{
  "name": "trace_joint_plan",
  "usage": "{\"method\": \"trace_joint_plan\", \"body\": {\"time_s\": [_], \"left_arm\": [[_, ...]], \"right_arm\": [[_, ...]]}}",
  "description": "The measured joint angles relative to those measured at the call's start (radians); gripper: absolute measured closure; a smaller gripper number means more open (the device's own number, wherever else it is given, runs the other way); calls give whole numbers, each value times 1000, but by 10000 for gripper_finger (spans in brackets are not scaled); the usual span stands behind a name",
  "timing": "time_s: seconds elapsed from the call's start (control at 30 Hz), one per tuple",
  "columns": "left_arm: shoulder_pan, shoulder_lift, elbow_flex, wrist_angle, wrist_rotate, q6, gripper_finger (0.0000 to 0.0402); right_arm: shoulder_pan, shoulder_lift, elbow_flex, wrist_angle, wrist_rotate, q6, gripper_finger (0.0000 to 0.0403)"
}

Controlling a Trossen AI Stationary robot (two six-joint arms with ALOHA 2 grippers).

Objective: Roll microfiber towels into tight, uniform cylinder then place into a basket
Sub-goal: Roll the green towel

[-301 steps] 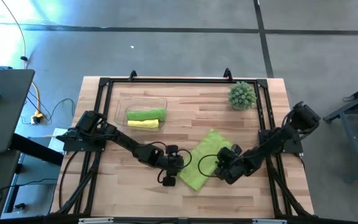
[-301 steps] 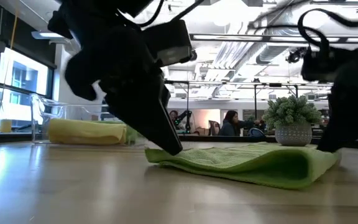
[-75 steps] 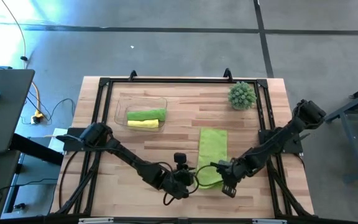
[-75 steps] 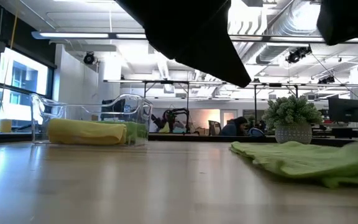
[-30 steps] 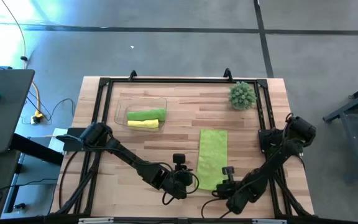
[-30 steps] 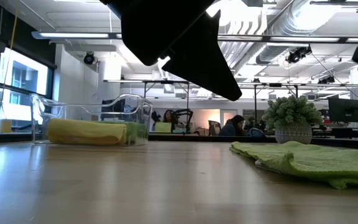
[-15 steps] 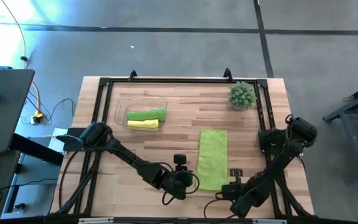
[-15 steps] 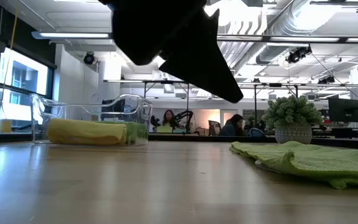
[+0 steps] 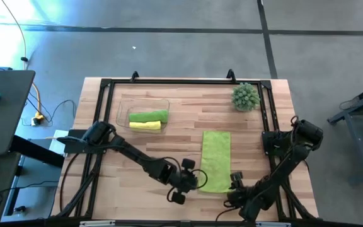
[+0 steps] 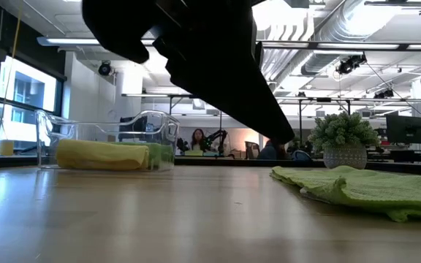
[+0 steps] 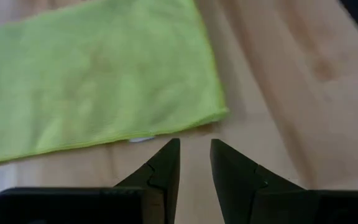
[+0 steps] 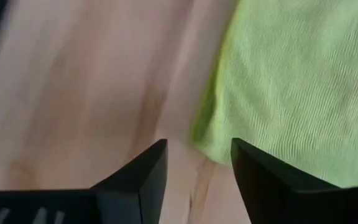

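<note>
Both my grippers, left (image 11: 194,163) and right (image 12: 199,163), hang parted and empty at the folded lime towel's (image 9: 215,159) near corners; uneven pinches could skew the roll.

Wooden table (image 9: 169,142): towel (image 9: 215,159), basket (image 9: 123,106), plant (image 9: 245,96)

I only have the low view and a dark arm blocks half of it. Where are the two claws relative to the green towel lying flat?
Observer: From above, both sit at the folded green towel's near end, the left claw at one corner and the right claw at the other.
Operator: Is either one holding it?
Observer: No. The left wrist view shows the left claw's fingers slightly apart with bare wood between them, just short of the towel's edge.
Operator: And the right?
Observer: Its fingers stand open around the towel's corner, not closed on it.
Operator: What's in the basket?
Observer: The basket holds two rolls side by side: a green roll and a yellow roll.
</note>
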Motion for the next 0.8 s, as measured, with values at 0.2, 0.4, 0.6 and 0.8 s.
{"method": "trace_joint_plan", "body": {"time_s": [0.2,0.4,0.6,0.8], "left_arm": [[20,0,0,-5,128,0,306],[34,0,0,-6,227,52,261],[37,1,0,16,178,171,225],[30,16,1,67,125,316,225]], "right_arm": [[-3,0,-61,82,28,63,263],[-3,-1,-112,188,23,89,333],[-3,-3,-121,200,17,223,397],[-3,-46,-100,174,41,363,400]]}}
